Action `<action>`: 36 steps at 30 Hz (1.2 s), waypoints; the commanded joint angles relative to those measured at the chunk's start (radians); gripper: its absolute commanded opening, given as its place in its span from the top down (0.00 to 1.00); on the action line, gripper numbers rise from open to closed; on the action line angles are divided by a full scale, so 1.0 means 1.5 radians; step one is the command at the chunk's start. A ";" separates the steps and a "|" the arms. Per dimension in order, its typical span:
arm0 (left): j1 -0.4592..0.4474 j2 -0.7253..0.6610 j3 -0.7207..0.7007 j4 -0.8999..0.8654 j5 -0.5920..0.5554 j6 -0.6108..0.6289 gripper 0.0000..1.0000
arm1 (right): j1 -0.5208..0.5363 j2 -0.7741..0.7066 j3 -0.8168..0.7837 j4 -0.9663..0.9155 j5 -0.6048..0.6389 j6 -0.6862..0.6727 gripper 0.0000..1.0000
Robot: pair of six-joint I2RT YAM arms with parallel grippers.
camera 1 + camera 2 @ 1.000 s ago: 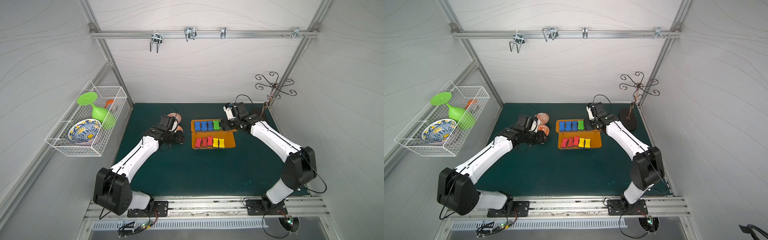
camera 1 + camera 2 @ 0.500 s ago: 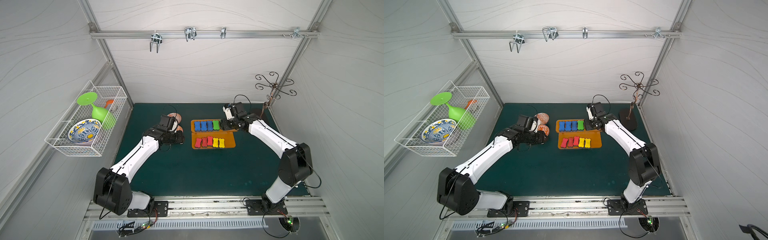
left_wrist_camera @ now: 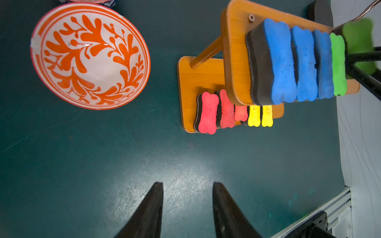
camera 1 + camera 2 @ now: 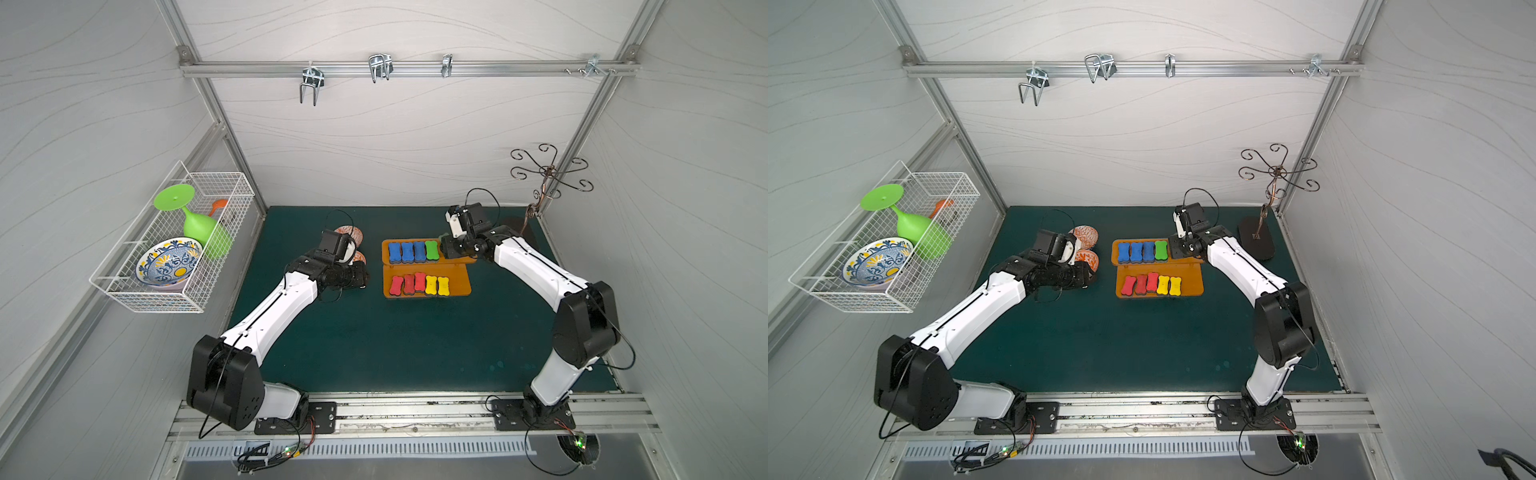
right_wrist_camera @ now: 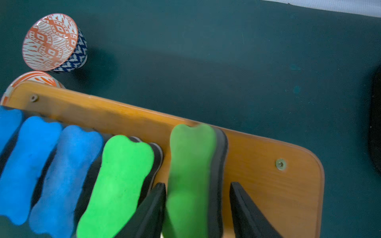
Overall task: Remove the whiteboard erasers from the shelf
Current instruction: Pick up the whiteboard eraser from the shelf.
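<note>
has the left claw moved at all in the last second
No. In a top view the left claw sits where it was, beside the orange bowl and short of the shelf.

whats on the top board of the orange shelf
Three blue erasers and a green eraser in a row. A second green eraser is in the right gripper; whether it touches the board is hidden.
</note>
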 commanded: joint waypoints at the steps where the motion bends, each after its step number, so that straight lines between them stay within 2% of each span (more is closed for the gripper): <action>1: 0.001 -0.007 0.000 0.018 0.012 0.001 0.57 | 0.009 0.027 0.016 -0.017 0.037 -0.012 0.47; 6: 0.001 -0.009 -0.001 0.017 0.013 0.001 0.57 | 0.010 0.038 0.026 -0.024 0.037 -0.009 0.52; 11: 0.001 -0.009 0.000 0.018 0.019 0.001 0.58 | 0.011 0.020 0.019 -0.023 0.025 -0.003 0.61; 15: 0.001 -0.008 -0.001 0.021 0.026 -0.001 0.58 | 0.007 0.007 0.016 -0.023 0.001 0.009 0.67; 19: 0.001 -0.005 0.000 0.022 0.029 -0.002 0.58 | -0.005 -0.015 0.009 -0.025 -0.042 0.032 0.80; 22: 0.001 -0.004 -0.001 0.023 0.037 -0.005 0.58 | -0.015 -0.068 -0.018 -0.038 -0.075 0.065 0.84; 26: 0.001 -0.006 -0.002 0.028 0.056 -0.010 0.59 | -0.012 -0.195 -0.119 -0.067 -0.100 0.136 0.88; 29: 0.001 -0.014 -0.006 0.035 0.069 -0.016 0.59 | 0.017 -0.317 -0.233 -0.108 -0.096 0.206 0.90; 33: 0.000 -0.029 -0.011 0.038 0.072 -0.019 0.59 | 0.089 -0.452 -0.373 -0.163 -0.093 0.313 0.91; 36: -0.004 -0.036 -0.012 0.038 0.069 -0.018 0.59 | 0.174 -0.503 -0.465 -0.157 -0.076 0.395 0.91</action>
